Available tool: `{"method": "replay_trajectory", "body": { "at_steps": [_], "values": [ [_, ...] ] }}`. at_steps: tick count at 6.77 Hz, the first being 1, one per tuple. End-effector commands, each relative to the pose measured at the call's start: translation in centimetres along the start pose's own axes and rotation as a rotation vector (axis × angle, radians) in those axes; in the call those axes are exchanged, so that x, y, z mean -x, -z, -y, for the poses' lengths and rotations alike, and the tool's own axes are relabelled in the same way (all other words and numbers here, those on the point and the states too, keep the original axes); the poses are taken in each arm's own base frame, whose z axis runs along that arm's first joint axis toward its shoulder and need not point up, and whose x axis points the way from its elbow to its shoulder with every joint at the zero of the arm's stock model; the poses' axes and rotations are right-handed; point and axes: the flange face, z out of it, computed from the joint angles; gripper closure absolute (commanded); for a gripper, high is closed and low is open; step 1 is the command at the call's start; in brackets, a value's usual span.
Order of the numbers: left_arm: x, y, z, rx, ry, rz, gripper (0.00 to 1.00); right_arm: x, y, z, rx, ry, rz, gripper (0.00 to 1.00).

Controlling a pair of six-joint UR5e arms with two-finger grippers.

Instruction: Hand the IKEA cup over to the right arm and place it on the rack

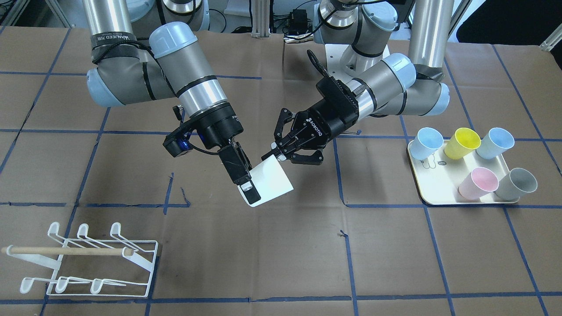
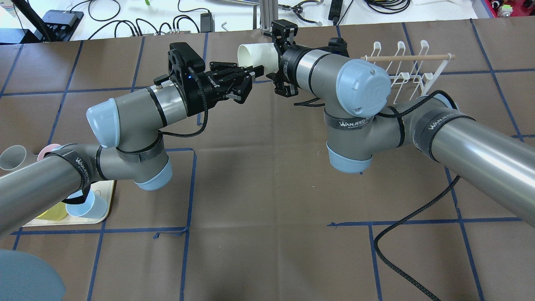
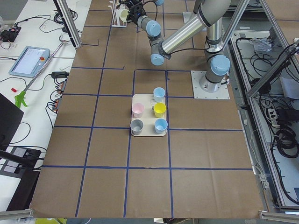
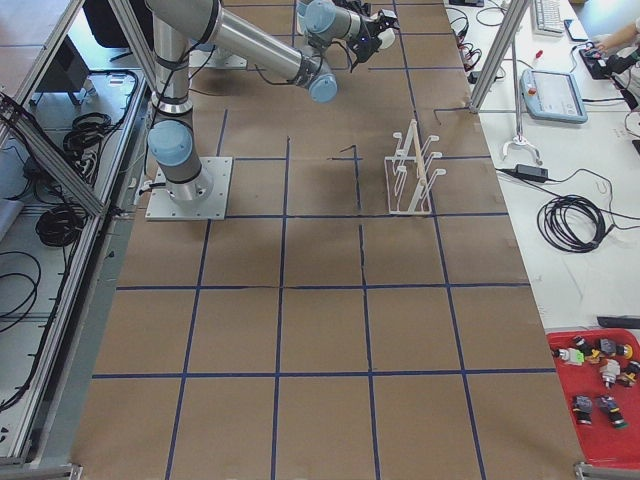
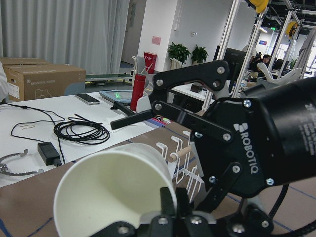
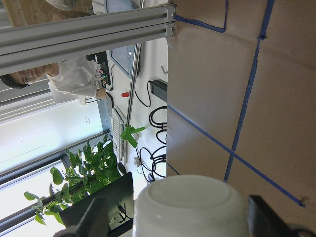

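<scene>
While gripped midair, white cup, plain, tapered, tilted sideways

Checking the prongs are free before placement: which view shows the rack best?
Exterior front-facing: whole rack, unobstructed, prongs empty. Overhead: right arm hides part. Exterior right: small, end-on. Exterior left: tiny, far end. Left wrist: few prongs beyond the cup. Right wrist: none.
</scene>
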Motion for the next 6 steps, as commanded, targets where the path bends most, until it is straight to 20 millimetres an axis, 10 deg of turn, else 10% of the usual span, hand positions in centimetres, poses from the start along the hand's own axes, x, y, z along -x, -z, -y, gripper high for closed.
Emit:
{"method": "replay_trajectory", "body": {
  "at_steps": [1, 6],
  "values": [
    [-0.08, -0.06, -0.01, 0.001, -0.001, -0.001, 0.95, 0.26, -0.33, -0.49, 0.002, -0.015, 0.003, 0.02],
    [-0.02, -0.11, -0.12, 0.001, 0.001, -0.001, 0.92, 0.11, -0.34, -0.54, 0.009, -0.007, -0.001, 0.50]
  ]
}}
